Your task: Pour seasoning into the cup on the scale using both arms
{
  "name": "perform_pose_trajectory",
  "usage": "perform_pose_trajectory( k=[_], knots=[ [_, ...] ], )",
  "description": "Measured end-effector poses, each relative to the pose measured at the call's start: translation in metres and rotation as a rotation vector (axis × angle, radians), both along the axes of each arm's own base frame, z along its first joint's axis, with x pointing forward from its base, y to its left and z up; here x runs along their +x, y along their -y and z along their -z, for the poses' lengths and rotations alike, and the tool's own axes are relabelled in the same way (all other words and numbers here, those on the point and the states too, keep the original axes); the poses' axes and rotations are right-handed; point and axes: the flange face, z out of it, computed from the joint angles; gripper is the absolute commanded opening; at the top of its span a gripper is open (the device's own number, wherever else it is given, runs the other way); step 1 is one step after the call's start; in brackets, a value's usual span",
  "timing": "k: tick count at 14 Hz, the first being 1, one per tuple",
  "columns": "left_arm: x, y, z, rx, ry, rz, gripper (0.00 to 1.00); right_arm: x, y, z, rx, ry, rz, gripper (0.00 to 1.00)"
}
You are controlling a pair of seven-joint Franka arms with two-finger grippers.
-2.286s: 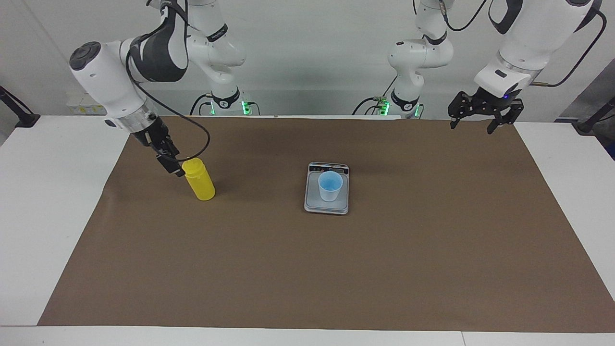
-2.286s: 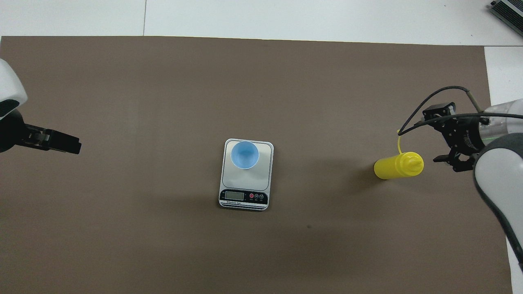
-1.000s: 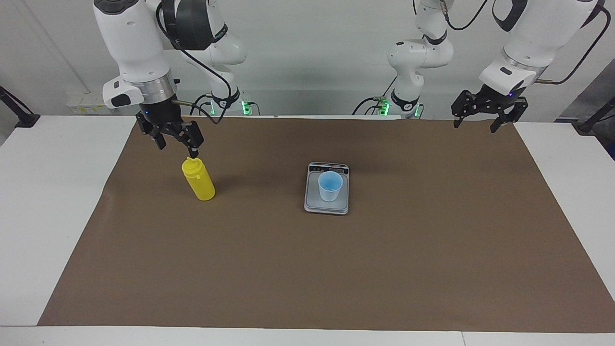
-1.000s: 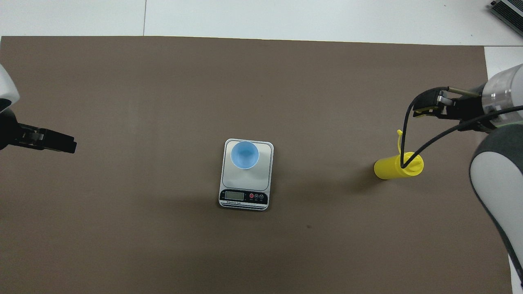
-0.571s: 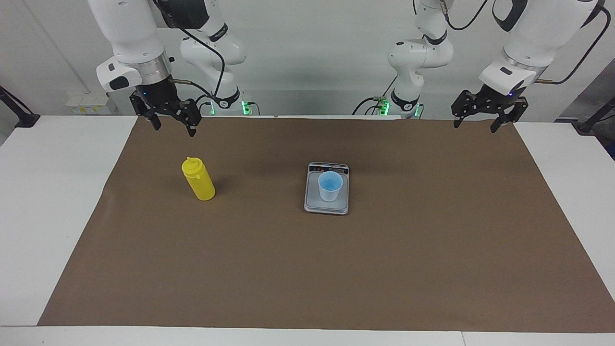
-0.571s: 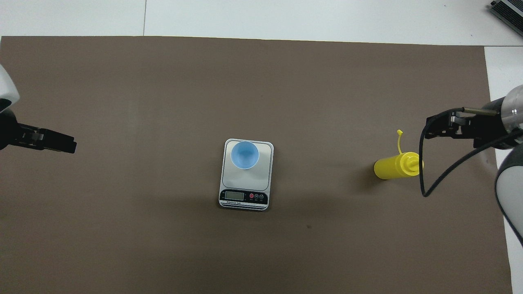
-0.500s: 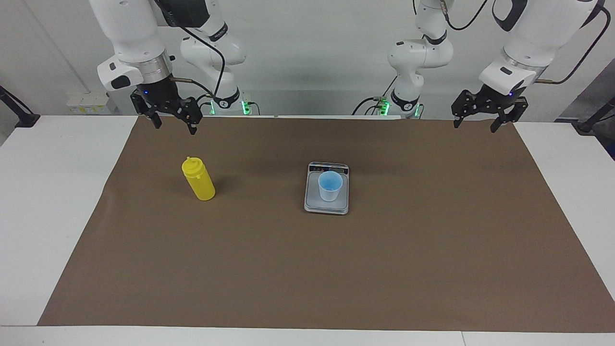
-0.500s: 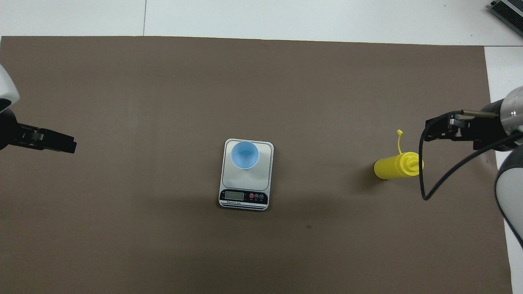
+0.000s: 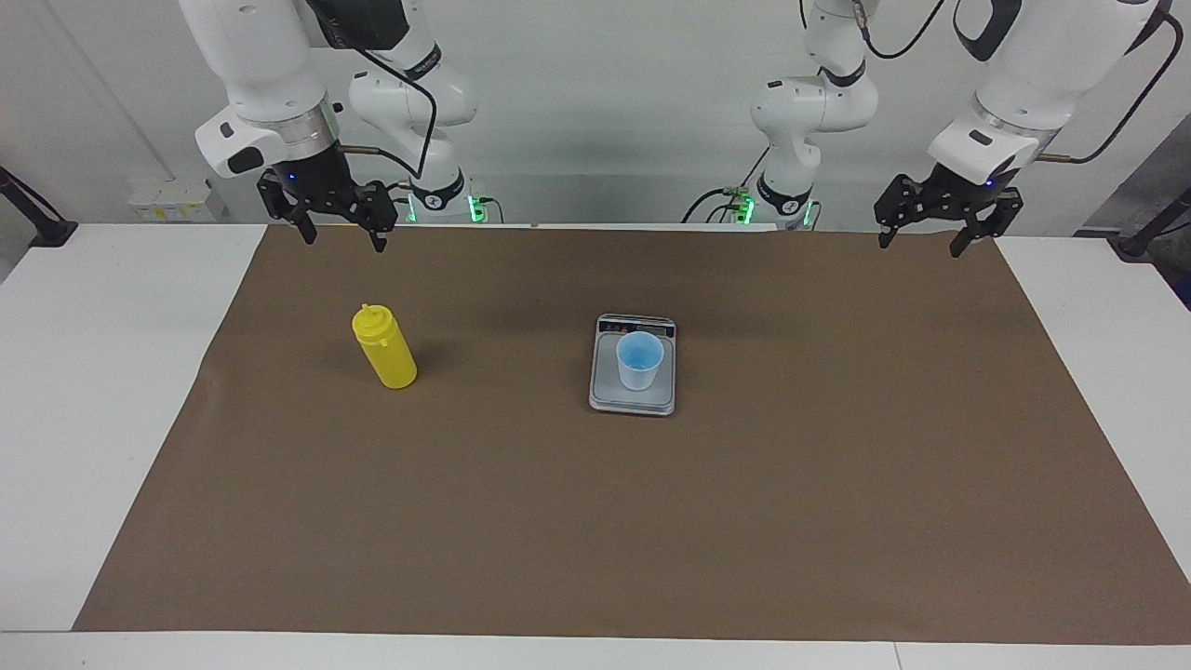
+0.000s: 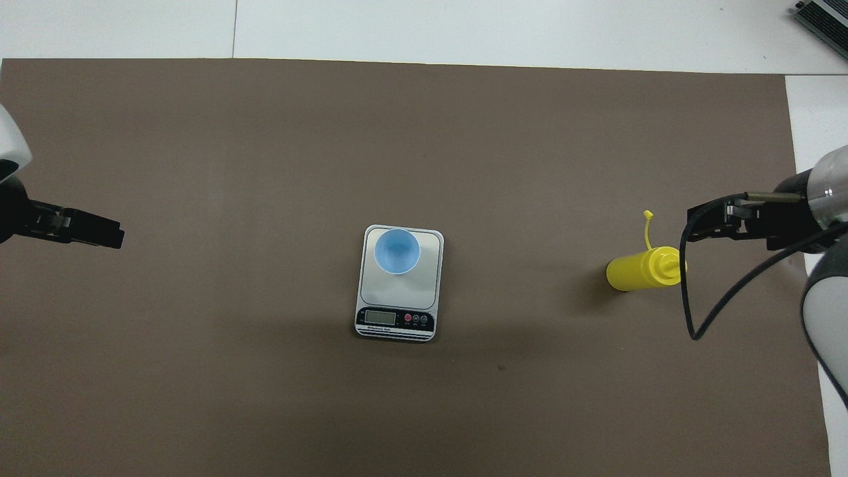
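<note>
Tabletop [image 9: 112, 391]: white, rectangular. Covered across most of frame by brown paper sheet [image 9: 744, 521]. On sheet: silver-grey scale [image 9: 633, 395] at centre of frame; yellow seasoning bottle [image 9: 384, 348] upright at centre left in facing view, centre right in overhead view.

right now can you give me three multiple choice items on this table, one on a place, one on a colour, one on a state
1. Where is the cup?
A. on the scale
B. beside the bottle
C. on the bare table

2. What colour is the bottle?
A. red
B. yellow
C. green

3. How is the bottle?
A. lying down
B. held by a claw
C. standing free

Key: 1 A, the cup sits on the scale's plate; 2 B, body and cap are yellow; 3 C, it stands upright with the right claw raised clear of it.
</note>
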Motion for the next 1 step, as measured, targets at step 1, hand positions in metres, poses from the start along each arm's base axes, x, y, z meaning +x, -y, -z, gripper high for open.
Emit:
perform_pose_trajectory(
  k=[1],
  knots=[
    [0.0, 0.0, 0.0, 0.0, 0.0, 0.0, 1.0, -0.0001, 0.0, 0.0, 0.0, 0.0, 0.0, 1.0]
  ],
)
